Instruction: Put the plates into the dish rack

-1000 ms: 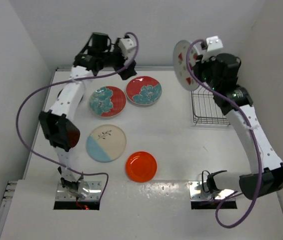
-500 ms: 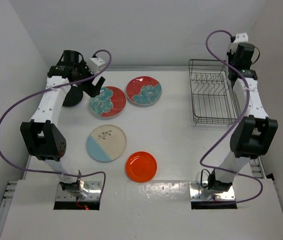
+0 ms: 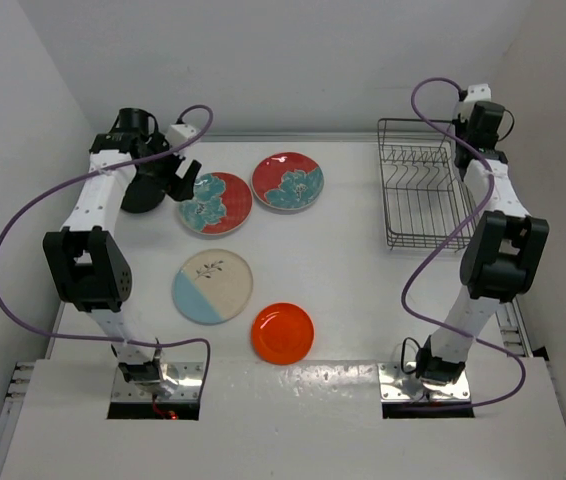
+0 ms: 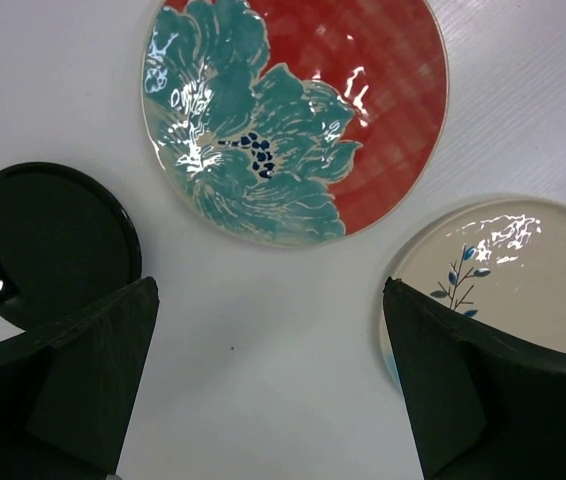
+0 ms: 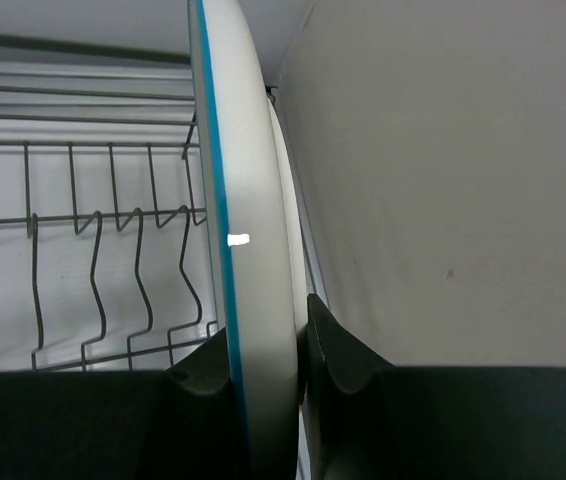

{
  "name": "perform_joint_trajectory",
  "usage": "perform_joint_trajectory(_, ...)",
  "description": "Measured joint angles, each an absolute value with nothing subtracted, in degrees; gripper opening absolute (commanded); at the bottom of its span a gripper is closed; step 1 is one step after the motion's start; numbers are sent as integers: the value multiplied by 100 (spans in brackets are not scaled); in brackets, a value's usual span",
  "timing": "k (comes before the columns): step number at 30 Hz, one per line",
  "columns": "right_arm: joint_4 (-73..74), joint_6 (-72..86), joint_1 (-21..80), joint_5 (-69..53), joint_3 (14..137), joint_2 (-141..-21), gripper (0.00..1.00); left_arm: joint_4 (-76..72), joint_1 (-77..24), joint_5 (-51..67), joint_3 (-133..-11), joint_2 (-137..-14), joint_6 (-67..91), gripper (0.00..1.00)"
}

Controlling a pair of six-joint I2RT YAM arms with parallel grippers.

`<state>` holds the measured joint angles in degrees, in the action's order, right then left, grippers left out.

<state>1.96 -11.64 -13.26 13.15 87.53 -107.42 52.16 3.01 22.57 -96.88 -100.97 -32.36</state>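
Change from one second ago: the right arm no longer holds the white plate high at the left of the dish rack with its face to the overhead camera. I now see that arm stretched straight out along the rack's right side, wrist at the rack's far right corner. The left arm has swung from the far edge of the table down to a spot well to the left of the rack.

Right gripper: jaws clamped on the rim of the white plate. The plate stands upright, edge-on to the wrist camera, with the rack's wires on its left and the wall on its right. I cannot tell whether its lower edge sits in a slot.

Left gripper: jaws spread wide, holding nothing, pointing down at bare table between the black plate and the cream-and-blue plate.

Lying flat left of the rack: two flowered plates, the cream-and-blue plate, the orange plate and the black plate.
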Motion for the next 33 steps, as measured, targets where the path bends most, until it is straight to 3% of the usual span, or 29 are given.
perform_joint_trajectory(8,-51,-1153,-1404,1070,8534,-11024,0,5387,395,2405,-9614,-10101,-3544,99)
perform_joint_trajectory(14,-290,-788,-1481,773,8412,-11343,4,5664,617,2512,-8781,-9970,-4202,99)
perform_joint_trajectory(17,-504,-499,-1608,572,8403,-11496,23,5878,784,2427,-8313,-9922,-4364,99)
perform_joint_trajectory(18,-504,-384,-1649,497,8399,-11504,43,5920,843,2364,-8195,-9920,-4351,97)
perform_joint_trajectory(19,-534,-263,-1688,460,8396,-11507,52,5948,891,2307,-8108,-9920,-4320,97)
perform_joint_trajectory(22,-768,-126,-1758,397,8399,-11487,67,5951,1044,2220,-7953,-9920,-4191,93)
perform_joint_trajectory(25,-766,-60,-1815,364,8392,-11465,79,5902,1131,2217,-7806,-9924,-4123,93)
perform_joint_trajectory(33,-722,-21,-1686,252,7896,-10659,90,5669,1142,2403,-7282,-10665,-3929,84)
